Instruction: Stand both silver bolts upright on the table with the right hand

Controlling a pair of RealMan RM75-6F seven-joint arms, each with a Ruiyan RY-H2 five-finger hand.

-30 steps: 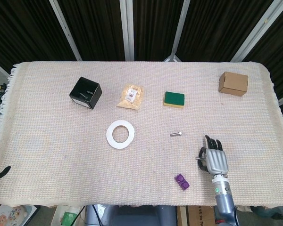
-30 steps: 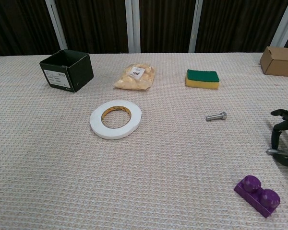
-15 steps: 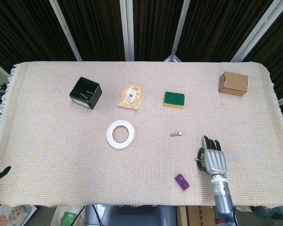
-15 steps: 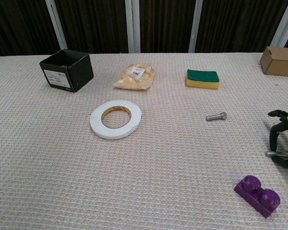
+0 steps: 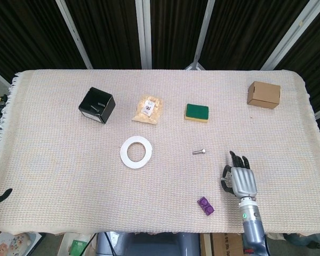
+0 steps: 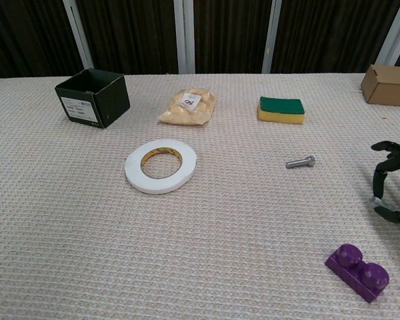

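Black box (image 5: 96,105) left of your sponge (image 5: 196,112) holds something unclear. Below the sponge, one silver bolt (image 5: 199,152) lies flat on the cloth-covered bench (image 5: 53,176); right hand (image 5: 239,178) nearby, holding undetermined.

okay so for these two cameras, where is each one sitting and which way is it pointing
Head view: sits high above the near edge, looking steeply down on the whole cloth-covered table; the right hand and its forearm show, plus a dark tip at the left edge.
Chest view: sits low at the near edge, looking across the table toward the dark curtains; only the right hand, fingers curled, shows.
Both share the lying silver bolt, white tape roll and purple toy brick.
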